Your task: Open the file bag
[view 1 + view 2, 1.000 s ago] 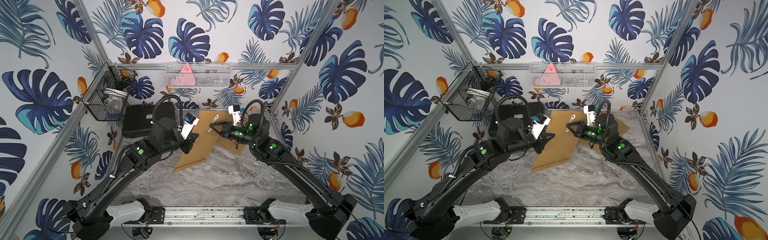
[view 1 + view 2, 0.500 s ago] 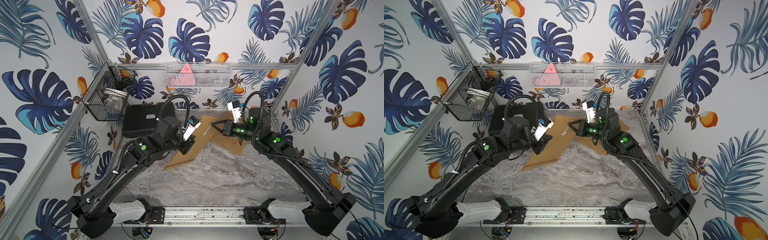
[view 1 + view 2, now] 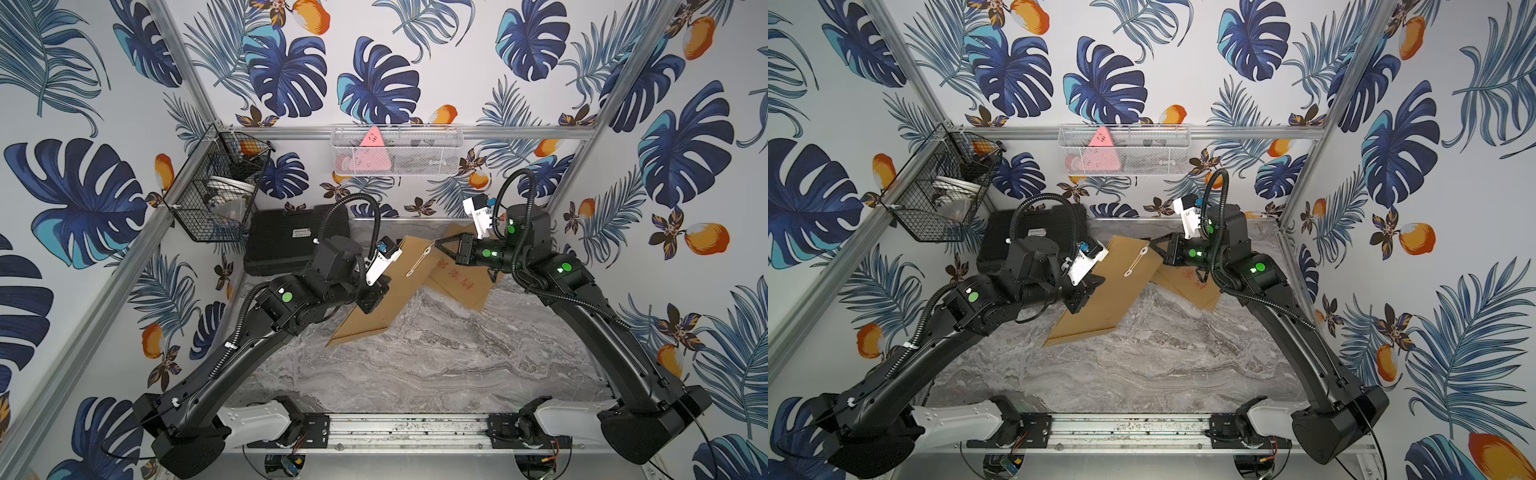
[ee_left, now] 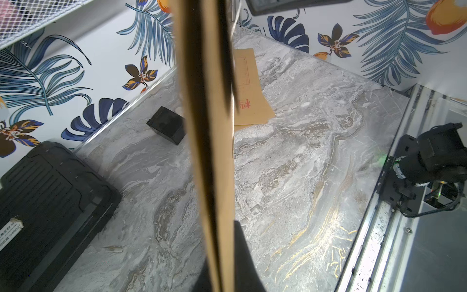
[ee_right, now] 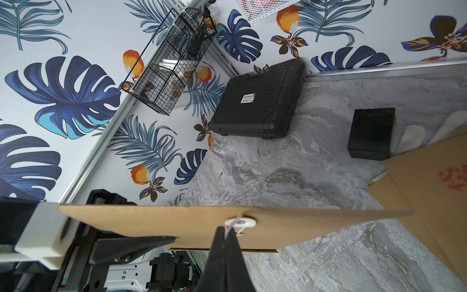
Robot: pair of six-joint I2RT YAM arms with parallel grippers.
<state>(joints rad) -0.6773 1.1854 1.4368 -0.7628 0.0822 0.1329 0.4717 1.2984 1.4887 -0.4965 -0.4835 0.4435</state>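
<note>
red chinese characters on flat envelope (image 3: 457, 284), too blurred to read, white label (image 5: 247, 98) on black case (image 5: 275, 81), print illegible

Left gripper (image 3: 375, 296) half behind the tilted file bag (image 3: 401, 286); red print (image 3: 465, 284) on the flat envelope (image 3: 473, 296) illegibly small.

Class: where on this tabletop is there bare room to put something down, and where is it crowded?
Free: the front of the marble table, between the raised file bag and the base rail. Crowded: the back, with black case, small black box and second envelope.
</note>
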